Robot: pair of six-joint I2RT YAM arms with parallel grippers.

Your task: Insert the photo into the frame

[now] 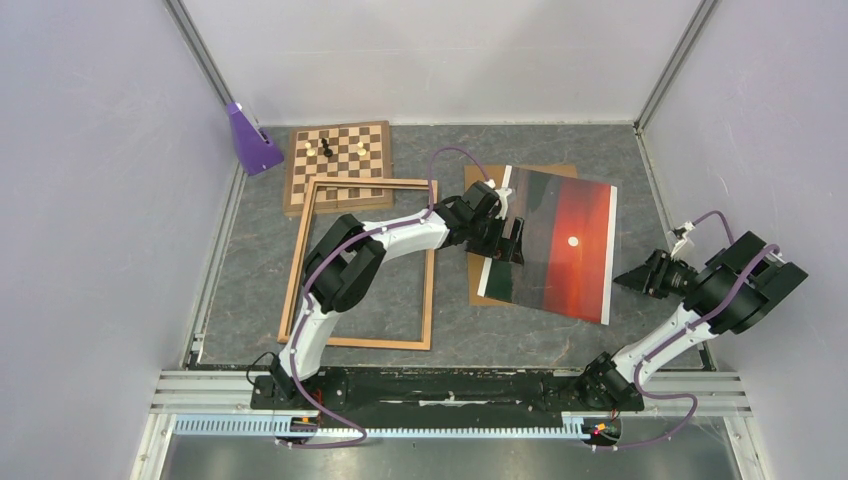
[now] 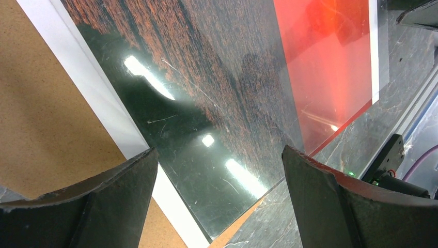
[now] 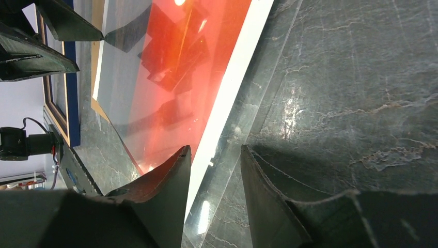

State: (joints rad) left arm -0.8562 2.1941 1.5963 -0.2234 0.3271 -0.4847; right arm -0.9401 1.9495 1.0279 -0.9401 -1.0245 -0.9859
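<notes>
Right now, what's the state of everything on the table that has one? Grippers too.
Large sunset photo: picture side up, askew on the plain brown backing board.
Light brown wooden frame: wood side up, empty, far rail over the wooden chessboard.
Left gripper: open, above the photo's edge.
Right gripper: open, by the photo's white edge, holding nothing.

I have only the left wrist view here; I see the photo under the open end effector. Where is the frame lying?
Observer: The frame lies flat, left of the photo, under the left arm.
Operator: Is something inside it already?
Observer: Nothing is set in it; the table shows through.
Operator: Where is the right end effector?
Observer: The right end effector is open, just off the photo's right edge.
</notes>
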